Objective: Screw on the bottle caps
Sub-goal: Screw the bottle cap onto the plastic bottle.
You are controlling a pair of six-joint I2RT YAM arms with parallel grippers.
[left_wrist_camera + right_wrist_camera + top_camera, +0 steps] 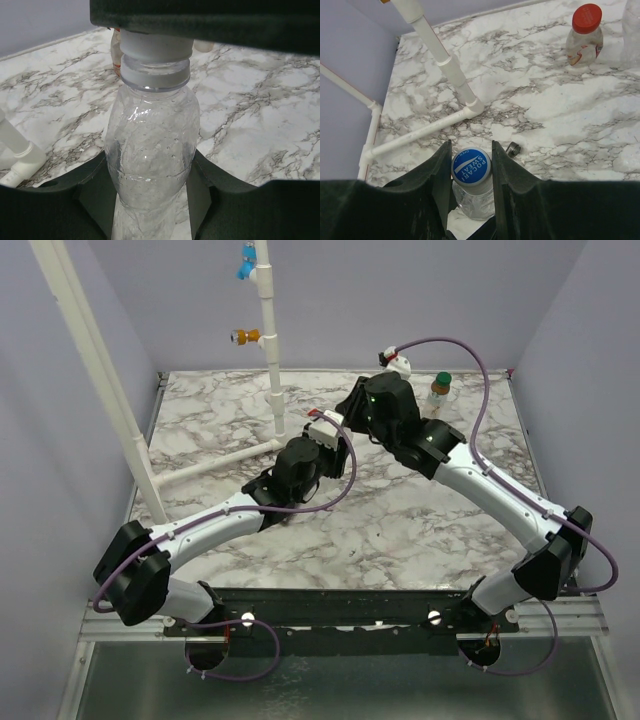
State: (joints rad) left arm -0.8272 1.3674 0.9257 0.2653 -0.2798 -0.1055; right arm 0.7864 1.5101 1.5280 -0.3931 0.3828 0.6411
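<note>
Clear plastic bottle (150, 150), probably light and crushable: your left gripper (150, 187) is clasping its belly, right gripper (471, 161) is pinching white-and-blue cap (471, 167) by rim.

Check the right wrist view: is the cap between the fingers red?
No, the cap in the right gripper is blue and white; the red cap tops a farther bottle.

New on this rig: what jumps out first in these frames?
Both arms meet mid-table on one clear bottle: the left gripper clamps its body while the right gripper pinches its blue-and-white cap from above. Next come the red-capped bottle and green-capped bottle standing near the far edge, right of centre, and the white pipe rising left of centre.
</note>
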